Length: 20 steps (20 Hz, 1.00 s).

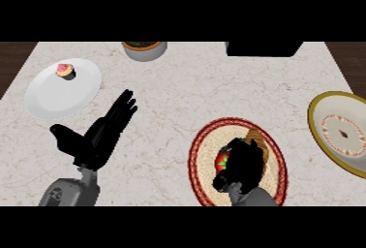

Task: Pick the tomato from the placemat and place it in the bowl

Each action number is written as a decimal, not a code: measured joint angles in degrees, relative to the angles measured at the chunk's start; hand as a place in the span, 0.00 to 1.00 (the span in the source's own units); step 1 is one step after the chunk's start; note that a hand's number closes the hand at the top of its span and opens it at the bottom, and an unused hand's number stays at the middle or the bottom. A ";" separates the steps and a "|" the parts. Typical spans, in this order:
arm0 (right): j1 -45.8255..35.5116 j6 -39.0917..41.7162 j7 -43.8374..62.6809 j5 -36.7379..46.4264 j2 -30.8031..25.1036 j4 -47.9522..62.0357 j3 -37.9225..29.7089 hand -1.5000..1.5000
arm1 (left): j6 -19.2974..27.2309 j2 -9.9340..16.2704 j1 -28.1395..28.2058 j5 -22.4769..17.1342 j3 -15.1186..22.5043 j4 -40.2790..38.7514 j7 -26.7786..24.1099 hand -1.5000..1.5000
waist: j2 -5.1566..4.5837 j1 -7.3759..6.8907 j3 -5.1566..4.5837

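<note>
Right hand (243, 162) curls over tomato (222, 162) on marble counter (193, 92).

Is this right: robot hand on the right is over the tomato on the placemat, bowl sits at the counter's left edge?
Not quite. The head view shows the bowl at the counter's right edge; a white plate sits at the left. The rest holds: the right robot hand is over the tomato on the placemat.

No text, label, brand, number or sign can be read anywhere.
</note>
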<state>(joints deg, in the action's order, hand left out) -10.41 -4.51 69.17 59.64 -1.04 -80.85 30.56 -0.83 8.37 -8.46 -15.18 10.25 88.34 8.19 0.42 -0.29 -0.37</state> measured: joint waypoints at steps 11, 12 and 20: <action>-2.68 -2.04 -2.38 1.63 -0.18 3.97 0.65 1.00 | -0.55 -0.82 0.15 0.90 -0.52 -0.06 0.07 0.50 | 0.48 0.06 -0.37; -1.66 -1.93 -4.16 1.27 -1.02 3.07 0.55 1.00 | -0.42 -1.00 0.46 1.09 -0.33 0.49 0.28 0.50 | 0.56 0.09 -0.35; 7.82 0.49 -26.78 -5.03 -17.24 -6.59 2.66 1.00 | -0.21 -0.91 1.19 1.35 -0.74 1.32 0.86 0.50 | 0.84 0.33 -0.30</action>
<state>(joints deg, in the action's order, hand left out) -2.60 -4.02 42.40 54.61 -18.29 -87.43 33.22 -1.03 7.46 -7.27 -13.83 9.51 89.66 9.05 1.26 0.05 -0.67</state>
